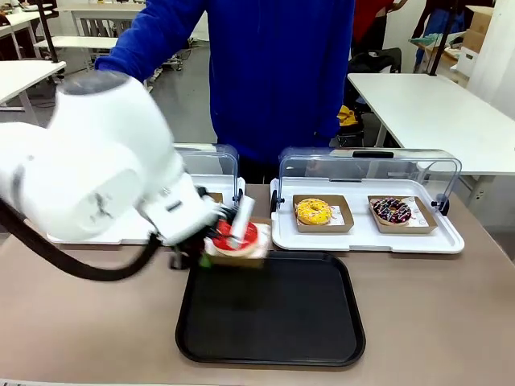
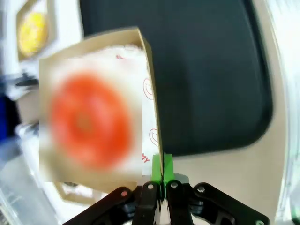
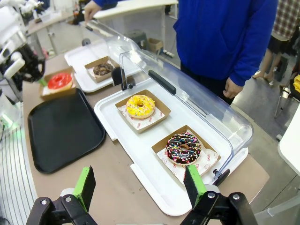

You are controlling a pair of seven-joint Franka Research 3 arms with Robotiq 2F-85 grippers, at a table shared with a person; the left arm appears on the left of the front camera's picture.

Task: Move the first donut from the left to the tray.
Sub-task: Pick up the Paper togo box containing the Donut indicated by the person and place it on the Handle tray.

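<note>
Gripping the box wall of the red donut (image 1: 234, 236), the left pincer (image 1: 205, 259) holds it at the black tray's (image 1: 271, 315) far left rim in the front view. Its wrist view shows green pads (image 2: 168, 165) pinched on the cardboard edge. The right pincer (image 3: 140, 185) hangs wide apart above the counter (image 3: 115, 197).

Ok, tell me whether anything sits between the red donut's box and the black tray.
Nothing visible does. The left pincer is shut on the wall of the red donut's box, holding it at the far left edge of the black tray. The tray's surface beside it is bare, so the path looks open.
</note>
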